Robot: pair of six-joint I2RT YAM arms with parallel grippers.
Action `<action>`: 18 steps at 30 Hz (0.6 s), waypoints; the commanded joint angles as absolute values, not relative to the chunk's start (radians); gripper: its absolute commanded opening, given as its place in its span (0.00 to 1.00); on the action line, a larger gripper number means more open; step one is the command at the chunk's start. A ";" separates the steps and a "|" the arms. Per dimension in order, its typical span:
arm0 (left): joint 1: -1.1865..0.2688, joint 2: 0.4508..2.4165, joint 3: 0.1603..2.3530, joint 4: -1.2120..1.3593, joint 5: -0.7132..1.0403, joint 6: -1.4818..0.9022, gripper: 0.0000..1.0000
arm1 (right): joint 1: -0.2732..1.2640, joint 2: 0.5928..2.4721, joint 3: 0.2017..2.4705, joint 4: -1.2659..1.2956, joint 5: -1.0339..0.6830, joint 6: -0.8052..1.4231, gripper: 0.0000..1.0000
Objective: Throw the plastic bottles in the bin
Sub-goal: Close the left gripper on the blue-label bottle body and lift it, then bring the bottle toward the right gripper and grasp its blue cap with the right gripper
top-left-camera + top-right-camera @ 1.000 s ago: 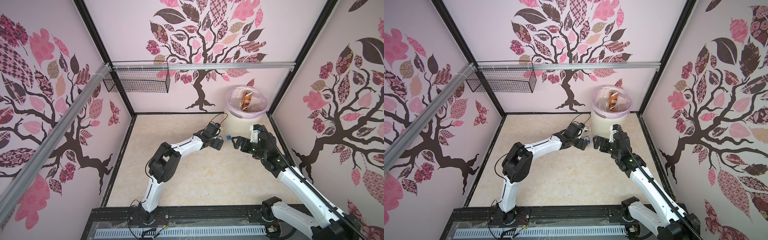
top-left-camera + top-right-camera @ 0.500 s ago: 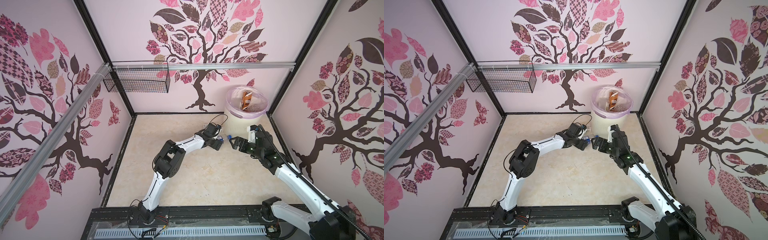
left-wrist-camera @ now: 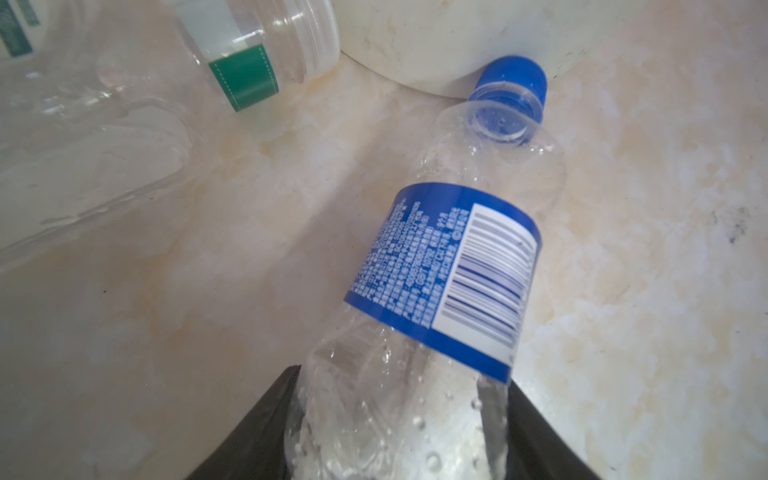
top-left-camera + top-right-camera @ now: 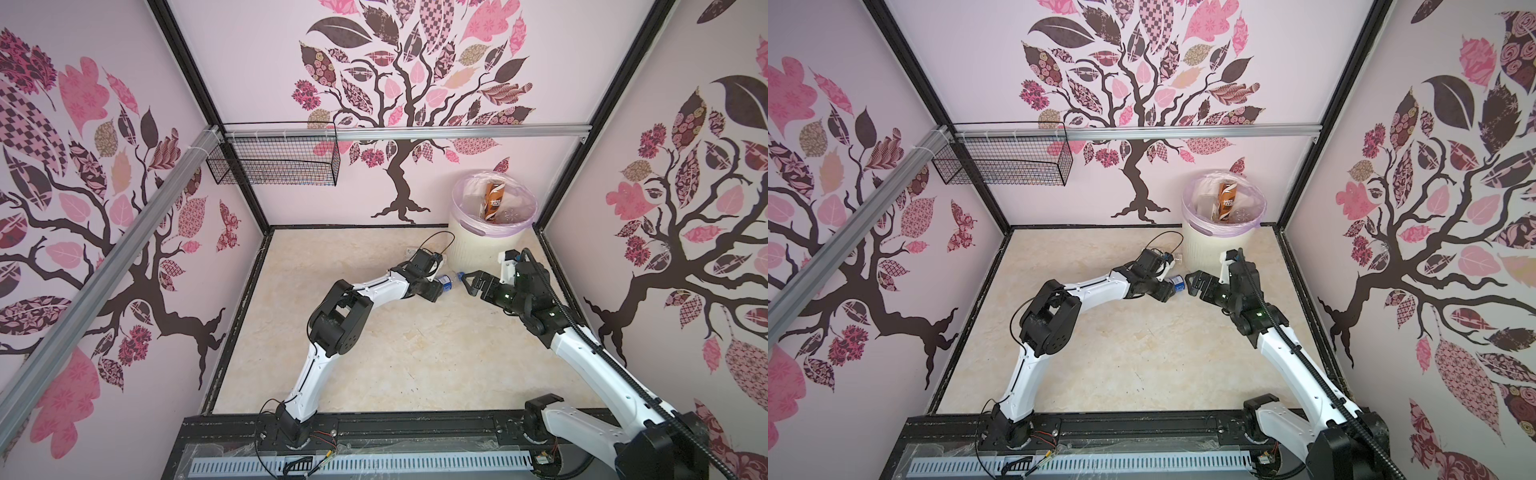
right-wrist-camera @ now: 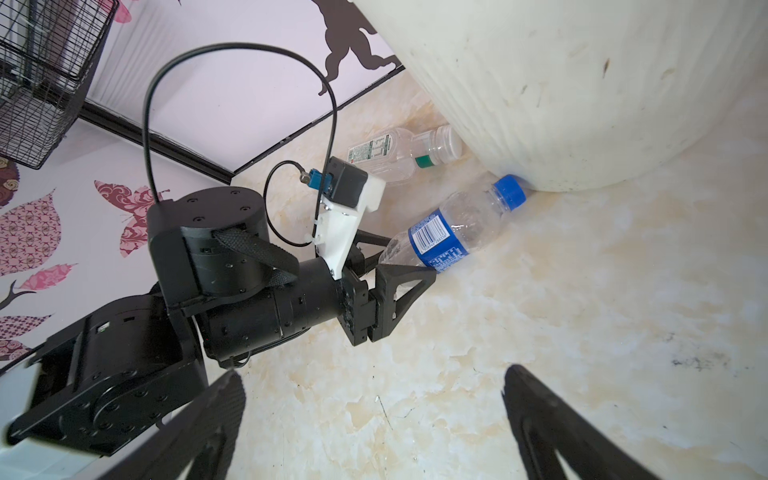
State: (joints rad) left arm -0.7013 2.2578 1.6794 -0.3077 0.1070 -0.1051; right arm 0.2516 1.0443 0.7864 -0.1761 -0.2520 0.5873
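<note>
A clear plastic bottle with a blue label and blue cap [image 3: 449, 266] [image 5: 449, 232] lies on the floor, its cap against the foot of the cream ribbed bin [image 5: 582, 83] [image 4: 478, 249]. My left gripper [image 3: 403, 374] [image 4: 437, 287] is shut on this bottle's base, a finger pressed on either side. My right gripper [image 5: 374, 374] [image 4: 467, 284] hovers open and empty just beyond the cap end. A second clear bottle with a green label [image 5: 399, 153] [image 3: 245, 54] lies beside the bin. A brown-labelled bottle [image 4: 492, 199] stands in the lilac-lined bin with other clear ones.
A black wire mesh basket [image 4: 274, 160] hangs on the back wall at the left. Walls close the floor [image 4: 374, 353] at the back and on both sides. A black rail [image 4: 374, 428] with both arm bases runs along the front.
My left gripper has reached a little further onto the blue-labelled bottle and its fingers have come together round the base. The right gripper has stayed open, barely shifting.
</note>
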 commanded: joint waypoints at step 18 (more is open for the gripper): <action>-0.677 1.909 1.245 -0.122 0.145 -0.554 0.48 | 0.246 1.019 0.727 -0.145 -0.291 0.682 1.00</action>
State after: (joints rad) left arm -0.6983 1.9896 1.2907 -0.1642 0.1661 -0.4294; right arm 0.2516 1.0435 0.7074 -0.1528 -0.2890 0.6636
